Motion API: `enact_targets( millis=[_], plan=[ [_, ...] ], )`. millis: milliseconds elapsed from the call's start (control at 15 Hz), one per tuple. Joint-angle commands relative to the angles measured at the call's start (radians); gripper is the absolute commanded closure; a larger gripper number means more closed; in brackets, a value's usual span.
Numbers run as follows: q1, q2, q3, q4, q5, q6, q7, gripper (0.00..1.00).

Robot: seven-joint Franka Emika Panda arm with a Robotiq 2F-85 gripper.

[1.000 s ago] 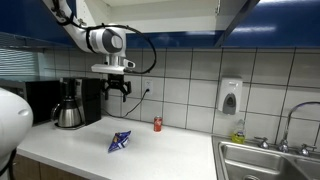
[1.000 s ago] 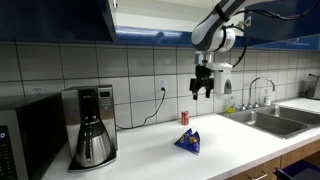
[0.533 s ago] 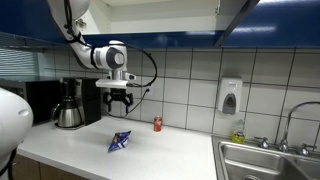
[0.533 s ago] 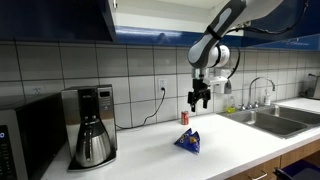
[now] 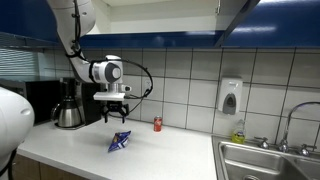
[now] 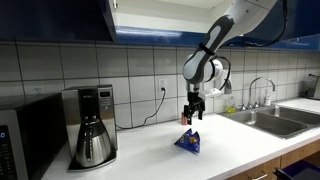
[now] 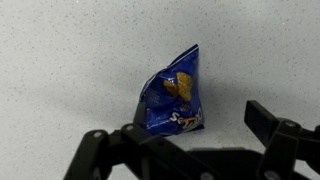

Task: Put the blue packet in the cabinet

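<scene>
In an exterior view, your black two-finger gripper (image 5: 113, 117) hangs left of centre, just above the small crinkled blue foil packet (image 5: 119, 141) on the white counter (image 5: 180, 155), lined up for a top grasp. A second ago it sat higher, nearer the dark blue overhead cabinet (image 5: 180, 40). In an exterior view, the packet (image 6: 188, 141) lies low and right of centre, unshifted. In the wrist view the jaws stand wide, with the packet (image 7: 178, 95) at centre frame between them.

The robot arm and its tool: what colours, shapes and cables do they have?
The arm is white, with rounded segments and a round grey joint face near the wrist. A black cable loops beside it. The tool is black, with two blocky fingers.
</scene>
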Motion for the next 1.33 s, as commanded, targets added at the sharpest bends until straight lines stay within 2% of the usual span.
enact_targets(
  millis=[0, 1267],
  plan=[
    [-0.004, 0.061, 0.013, 0.03, -0.055, 0.011, 0.02, 0.0],
    [0.007, 0.265, 0.003, 0.147, -0.153, 0.017, 0.033, 0.0]
  ],
)
